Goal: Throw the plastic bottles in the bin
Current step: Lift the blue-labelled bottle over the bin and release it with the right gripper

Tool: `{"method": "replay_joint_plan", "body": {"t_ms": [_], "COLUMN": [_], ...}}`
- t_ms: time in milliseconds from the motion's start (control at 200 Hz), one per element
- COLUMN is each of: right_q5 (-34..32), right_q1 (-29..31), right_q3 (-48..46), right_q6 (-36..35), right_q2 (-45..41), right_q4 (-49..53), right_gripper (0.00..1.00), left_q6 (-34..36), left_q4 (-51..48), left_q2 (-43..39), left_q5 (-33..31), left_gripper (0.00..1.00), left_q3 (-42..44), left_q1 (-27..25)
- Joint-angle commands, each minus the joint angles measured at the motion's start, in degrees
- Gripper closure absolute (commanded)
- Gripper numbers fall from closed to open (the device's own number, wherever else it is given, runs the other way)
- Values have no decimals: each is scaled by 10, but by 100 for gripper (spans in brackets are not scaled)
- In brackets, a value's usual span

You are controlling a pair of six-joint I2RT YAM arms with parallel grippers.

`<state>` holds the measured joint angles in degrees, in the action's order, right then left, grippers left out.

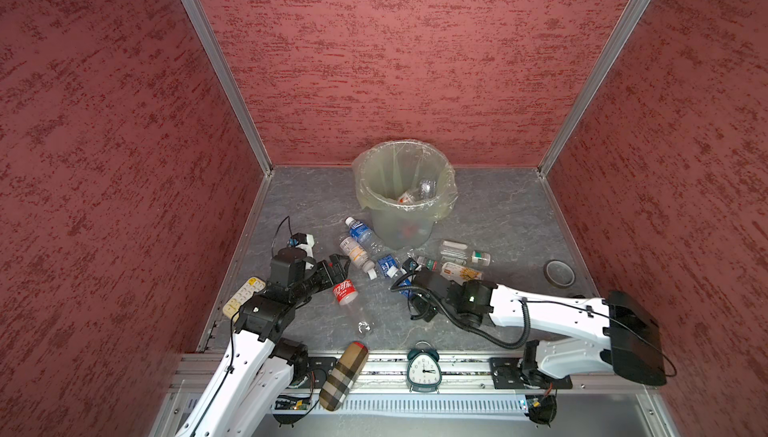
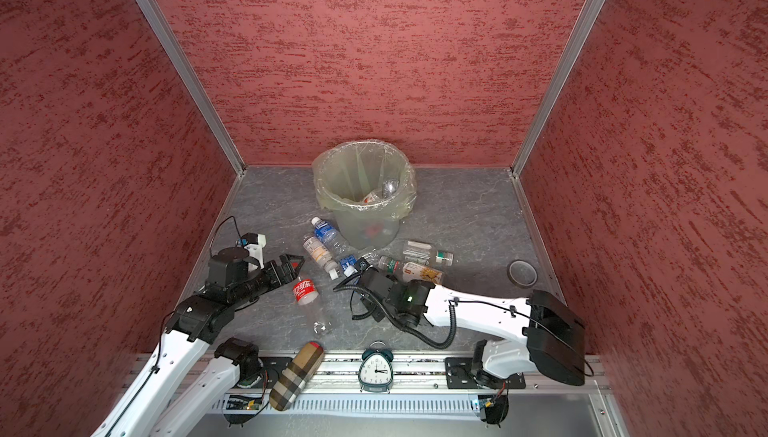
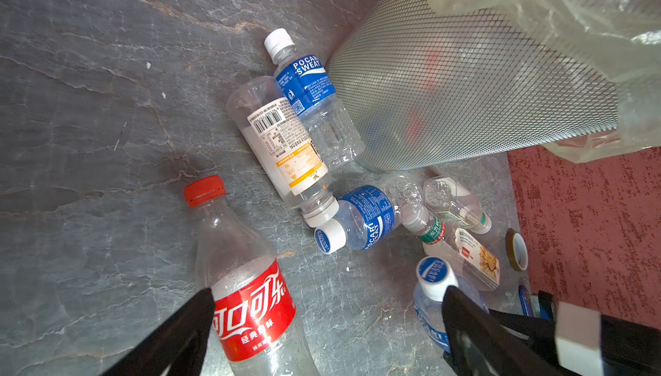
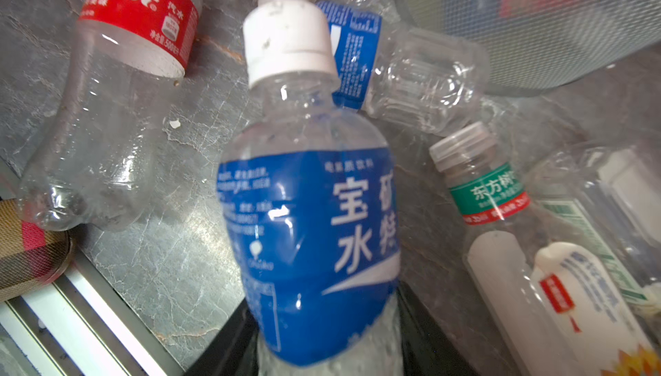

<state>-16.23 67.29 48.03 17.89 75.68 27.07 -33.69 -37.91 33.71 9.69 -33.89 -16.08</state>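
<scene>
Lifting straight up before swinging to the bin (image 1: 395,229) looks safest: right tool (image 4: 323,338) is clamped mid-body on the Pocari Sweat bottle (image 4: 307,213), left tool (image 3: 329,293) has jaws apart.

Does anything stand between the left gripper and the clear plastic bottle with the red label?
Nothing visible does. The left gripper hangs open right beside the red-labelled clear plastic bottle, with no object between them.

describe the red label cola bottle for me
The cola bottle is clear plastic with a red cap and a red label in white characters, empty but misted with droplets inside, its base end dented. It lies on its side on the grey table, base toward the near edge, apart from the other bottles.
</scene>
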Motion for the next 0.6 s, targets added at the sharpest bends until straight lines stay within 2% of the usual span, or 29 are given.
{"method": "replay_joint_plan", "body": {"t_ms": [0, 316, 596], "right_q5": [-69, -185, -281], "right_q1": [23, 92, 132], "right_q3": [-16, -74, -101], "right_q6": [37, 89, 78], "right_q2": [-36, -186, -301], "right_q4": [-11, -67, -104], "right_gripper": [64, 64, 63], "left_q6": [-12, -34, -45], "left_q4": [-17, -23, -26], "left_q2": [-10, -20, -20], "left_q5": [-17, -45, -67], "left_gripper": [1, 1, 1], "left_q3": [9, 22, 30], "left_q1": [-10, -47, -71]}}
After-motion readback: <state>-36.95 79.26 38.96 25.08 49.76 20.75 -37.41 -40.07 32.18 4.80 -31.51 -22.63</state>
